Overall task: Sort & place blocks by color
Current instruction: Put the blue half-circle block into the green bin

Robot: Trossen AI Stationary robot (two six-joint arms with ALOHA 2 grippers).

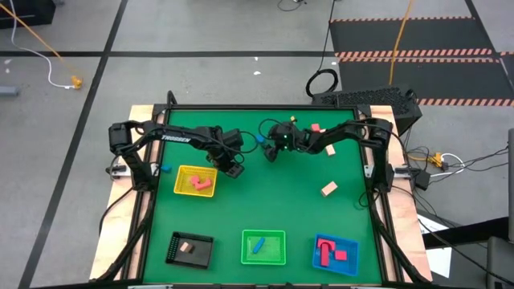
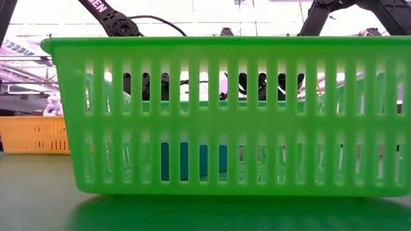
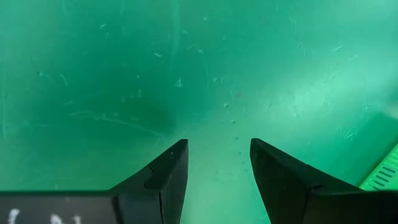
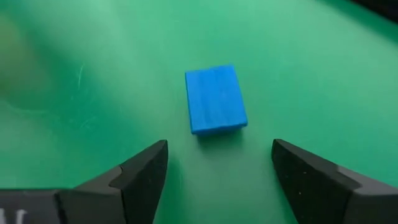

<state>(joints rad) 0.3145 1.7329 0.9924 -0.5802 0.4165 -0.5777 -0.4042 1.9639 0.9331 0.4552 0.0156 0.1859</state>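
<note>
Blue block [image 4: 215, 99] flat on mat, just ahead of right pincer [image 4: 217, 180] (fingers wide, nothing held), not touching

Green slatted tray [image 2: 225, 115] wall before orange tray [image 2: 35, 135]

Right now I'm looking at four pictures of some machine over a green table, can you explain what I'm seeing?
Two dark robot arms work at a green table. One camera looks down from above, one sits at table height behind the green tray, and one rides on each wrist. Yellow, black, green and blue trays hold sorted blocks. The left gripper is open over bare table. The right gripper is open, with a blue block lying just ahead of it. Nothing is held.
</note>
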